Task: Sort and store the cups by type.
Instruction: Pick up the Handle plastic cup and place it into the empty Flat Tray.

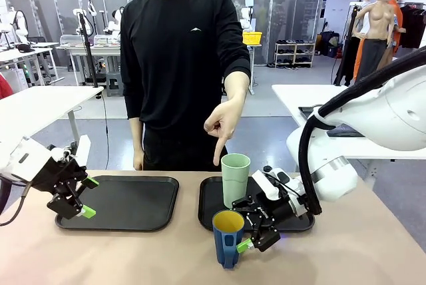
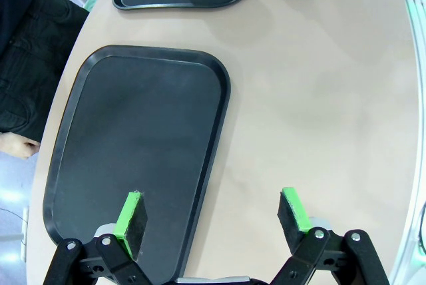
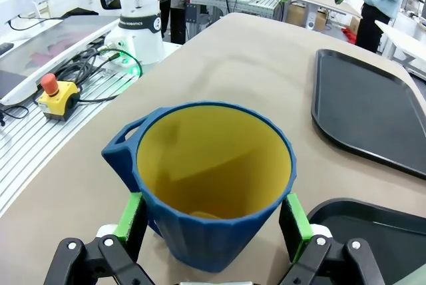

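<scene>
My right hand (image 1: pixel 256 237) stands wide open around the blue mug (image 1: pixel 227 238), gripping nothing yet; the mug sits on the tabletop (image 1: pixel 133 258) just in front of the right tray (image 1: pixel 208 212). The mint tumbler (image 1: pixel 235 180) already stands on that tray. My left hand (image 1: pixel 85 197) hovers open and empty.

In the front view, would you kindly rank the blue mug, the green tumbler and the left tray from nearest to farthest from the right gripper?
1. Blue mug: between the open fingers of the right gripper, on the bare table in front of the right tray.
2. Green tumbler: just behind, standing on the right tray, under the person's pointing hand.
3. Left tray: across the table, by the left gripper.
</scene>
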{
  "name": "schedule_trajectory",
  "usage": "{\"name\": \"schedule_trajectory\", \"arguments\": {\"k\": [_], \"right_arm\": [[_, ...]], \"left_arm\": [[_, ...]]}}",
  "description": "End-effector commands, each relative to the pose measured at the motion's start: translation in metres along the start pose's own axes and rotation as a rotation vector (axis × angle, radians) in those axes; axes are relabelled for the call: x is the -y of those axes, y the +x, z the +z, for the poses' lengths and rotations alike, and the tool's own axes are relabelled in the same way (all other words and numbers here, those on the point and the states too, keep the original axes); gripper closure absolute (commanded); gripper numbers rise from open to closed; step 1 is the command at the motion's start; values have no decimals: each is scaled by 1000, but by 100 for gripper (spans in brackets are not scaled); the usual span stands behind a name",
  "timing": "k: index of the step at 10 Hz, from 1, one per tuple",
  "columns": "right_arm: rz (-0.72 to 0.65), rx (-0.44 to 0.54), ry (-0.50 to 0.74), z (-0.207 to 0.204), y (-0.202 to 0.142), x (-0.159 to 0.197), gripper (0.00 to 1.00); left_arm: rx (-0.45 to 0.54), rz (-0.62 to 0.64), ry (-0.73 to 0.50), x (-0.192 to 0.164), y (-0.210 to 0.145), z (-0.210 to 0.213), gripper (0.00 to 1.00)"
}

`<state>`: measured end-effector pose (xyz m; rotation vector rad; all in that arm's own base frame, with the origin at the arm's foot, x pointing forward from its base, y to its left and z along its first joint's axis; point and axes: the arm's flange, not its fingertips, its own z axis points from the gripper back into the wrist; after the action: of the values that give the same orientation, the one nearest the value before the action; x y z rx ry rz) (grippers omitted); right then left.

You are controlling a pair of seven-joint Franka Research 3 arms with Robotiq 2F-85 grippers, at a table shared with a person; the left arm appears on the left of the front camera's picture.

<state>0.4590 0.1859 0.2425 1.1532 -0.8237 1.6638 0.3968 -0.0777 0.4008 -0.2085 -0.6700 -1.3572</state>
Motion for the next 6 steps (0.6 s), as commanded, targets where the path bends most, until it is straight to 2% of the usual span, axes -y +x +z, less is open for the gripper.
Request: {"name": "schedule_trajectory", "arguments": {"k": [1,6], "right_arm": [[-16,21,14,-6,3,8,0],[-19,66,59,-18,1,12,0]], "left_arm": [[-13,-4,16,1,0,0,0],[-13,-4,16,1,0,0,0]]}}
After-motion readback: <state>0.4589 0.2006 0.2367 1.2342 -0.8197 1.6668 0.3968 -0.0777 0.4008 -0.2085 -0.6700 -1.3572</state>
